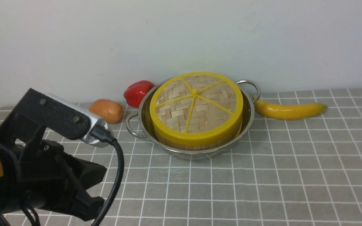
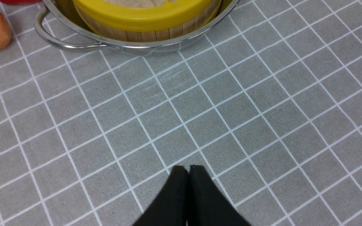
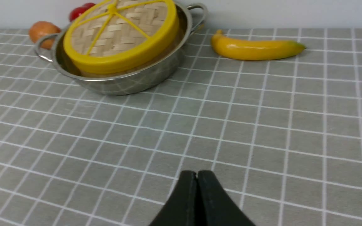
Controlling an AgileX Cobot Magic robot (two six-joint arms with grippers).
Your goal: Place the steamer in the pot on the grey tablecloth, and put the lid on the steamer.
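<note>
Down low at about 8 o'clock on the bench, the left hand (image 2: 189,169) has its two black fingers pressed together with nothing between them, above bare grey tablecloth (image 1: 262,175) and well short of the pot (image 1: 250,108). The right hand (image 3: 197,175) is likewise closed and empty, seen only from its own wrist camera, over open cloth apart from the pot. Out toward 12 o'clock the pot stands on the tablecloth, the steamer (image 1: 196,145) sitting inside it, and the lid (image 1: 196,108) rests on the steamer, slightly tilted. Just beyond the pot at 10 o'clock lie a red pepper (image 1: 137,92) and an orange fruit (image 1: 106,110); a banana (image 1: 289,110) lies at 2 o'clock beside the far handle.
</note>
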